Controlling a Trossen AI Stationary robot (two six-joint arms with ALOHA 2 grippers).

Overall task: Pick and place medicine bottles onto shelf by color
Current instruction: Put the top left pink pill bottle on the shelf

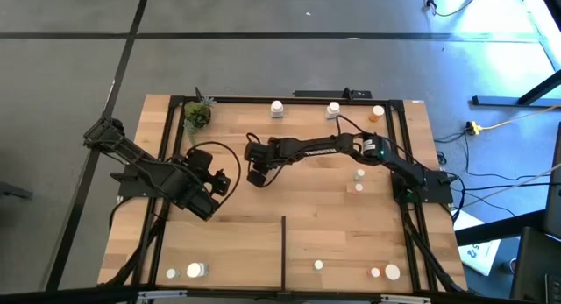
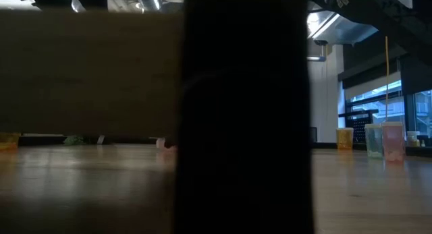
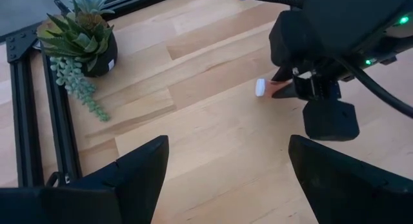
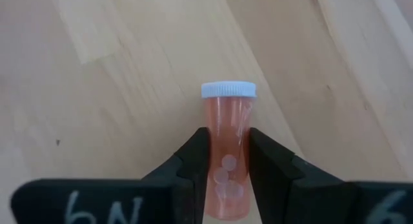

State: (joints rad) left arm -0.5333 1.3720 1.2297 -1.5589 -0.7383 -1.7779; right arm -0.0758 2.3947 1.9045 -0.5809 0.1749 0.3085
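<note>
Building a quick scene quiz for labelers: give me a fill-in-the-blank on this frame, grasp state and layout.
1. The right end effector is shut on a bottle whose body is ____ in colour.
2. That bottle's cap is ____.
3. The left end effector, waiting near the shelf's left side, has its fingers ____.
4. The thing in the shelf's far left corner is a small potted ____.

Missing words: orange; white; open; plant

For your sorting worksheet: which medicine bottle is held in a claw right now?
The pinkish-orange bottle with a white cap, clamped between the right claw fingers near the table's middle. All other bottles stand free along the shelf edges.
</note>
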